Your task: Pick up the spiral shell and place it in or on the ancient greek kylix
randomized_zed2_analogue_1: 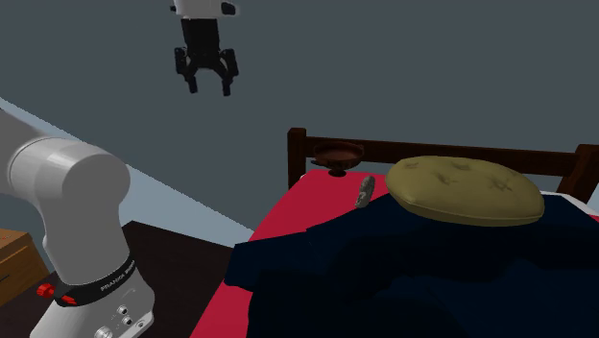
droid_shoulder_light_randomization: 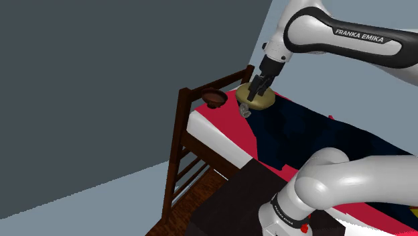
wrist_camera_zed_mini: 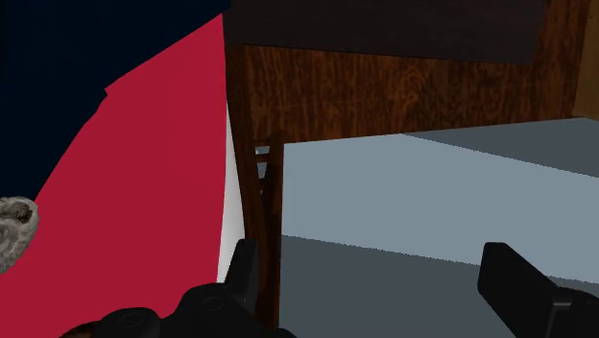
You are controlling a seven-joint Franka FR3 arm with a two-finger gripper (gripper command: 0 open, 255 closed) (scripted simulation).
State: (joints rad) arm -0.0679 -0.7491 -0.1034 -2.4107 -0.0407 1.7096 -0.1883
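One shell (randomized_zed2_analogue_1: 364,192), one kylix (randomized_zed2_analogue_1: 338,155), one pillow (randomized_zed2_analogue_1: 466,187); jaws spread, holding nothing.

Fingers (droid_shoulder_light_randomization: 256,88) in front of olive cushion (droid_shoulder_light_randomization: 266,102), grey shell (droid_shoulder_light_randomization: 245,110) beside, kylix (droid_shoulder_light_randomization: 213,98) nearby

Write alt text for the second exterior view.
The black gripper, fingers open and empty, hangs high at upper left. On the red bed lie a grey spiral shell, a brown kylix by the headboard, and an olive cushion.
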